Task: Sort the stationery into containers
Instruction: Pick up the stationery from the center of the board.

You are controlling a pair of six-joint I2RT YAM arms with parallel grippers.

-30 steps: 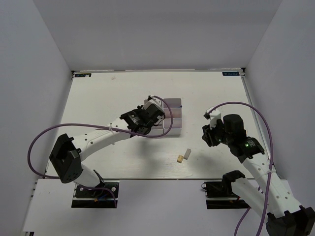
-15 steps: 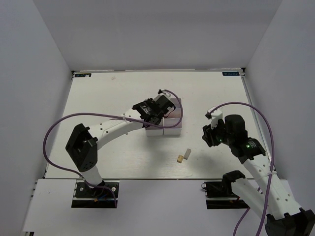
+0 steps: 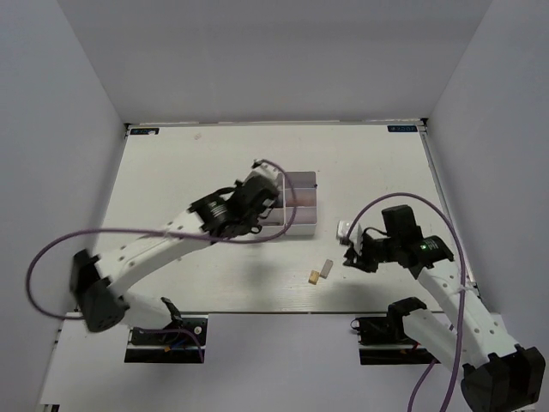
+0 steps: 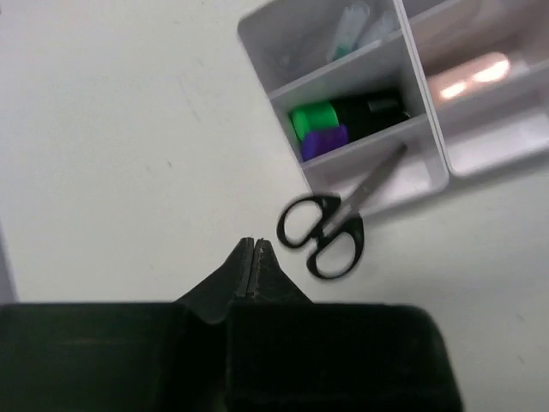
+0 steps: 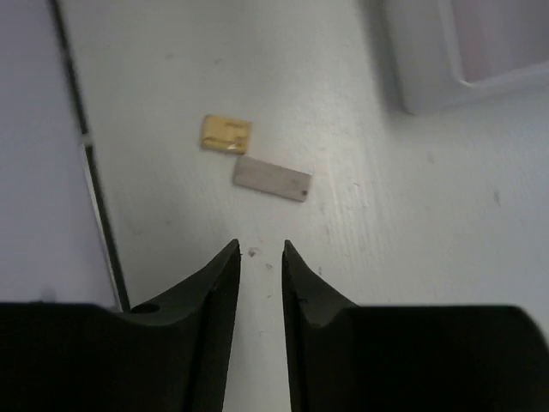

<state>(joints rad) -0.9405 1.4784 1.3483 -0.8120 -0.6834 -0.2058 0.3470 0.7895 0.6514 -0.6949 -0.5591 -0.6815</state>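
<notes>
The white bins (image 4: 343, 81) (image 3: 300, 199) hold pale pens (image 4: 352, 26), a green-capped black marker (image 4: 343, 113) with a purple marker (image 4: 324, 142), and a pinkish-white piece (image 4: 467, 75). Black-handled scissors (image 4: 324, 233) lie with the blades in the nearest bin and the handles out over the table. My left gripper (image 4: 256, 245) (image 3: 257, 206) is shut and empty, just short of the scissors' handles. A tan eraser (image 5: 226, 134) (image 3: 315, 276) and a grey eraser (image 5: 272, 178) (image 3: 327, 268) lie side by side on the table. My right gripper (image 5: 262, 247) (image 3: 350, 256) is open by a narrow gap and empty, just short of the grey eraser.
The table's front edge (image 5: 94, 215) runs close to the left of the erasers in the right wrist view. A corner of the bins (image 5: 455, 60) shows at the top right there. The left arm's purple cable (image 3: 287, 193) loops over the bins.
My left gripper has risen a little. My right gripper has swung down and left toward the two erasers.
</notes>
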